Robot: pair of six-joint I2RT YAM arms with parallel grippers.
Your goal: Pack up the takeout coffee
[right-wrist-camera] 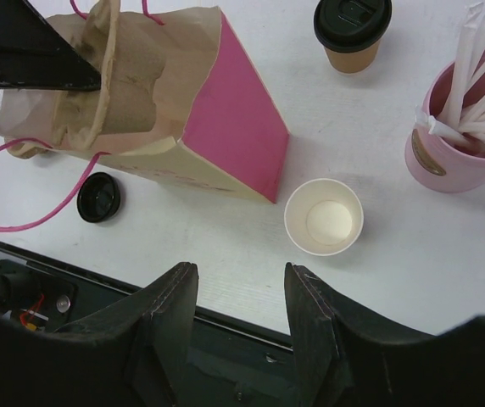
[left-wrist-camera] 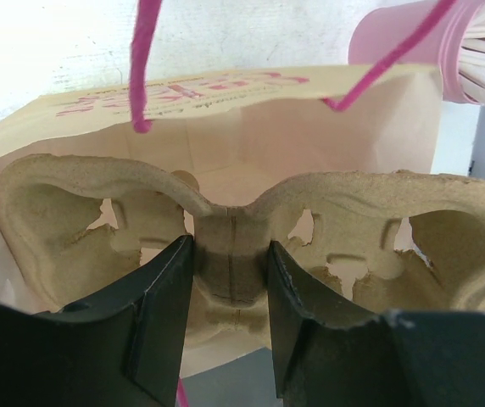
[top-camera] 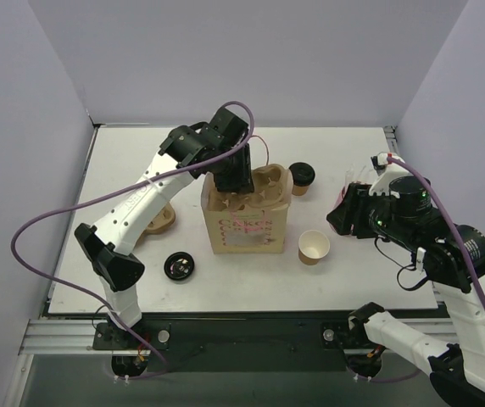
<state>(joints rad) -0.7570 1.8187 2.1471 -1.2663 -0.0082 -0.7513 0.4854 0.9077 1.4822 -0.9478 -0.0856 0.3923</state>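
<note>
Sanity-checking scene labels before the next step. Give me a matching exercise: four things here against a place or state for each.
Things:
1. lidded cup
2. open cup
3. loose lid
4. cup tray

States:
A. lying flat beside the bag
B. standing upright, empty, white inside
C. standing upright, black lid on
D. sticking out of the bag's top, pinched by the left fingers

Pairs: 1-C, 2-B, 3-A, 4-D
</note>
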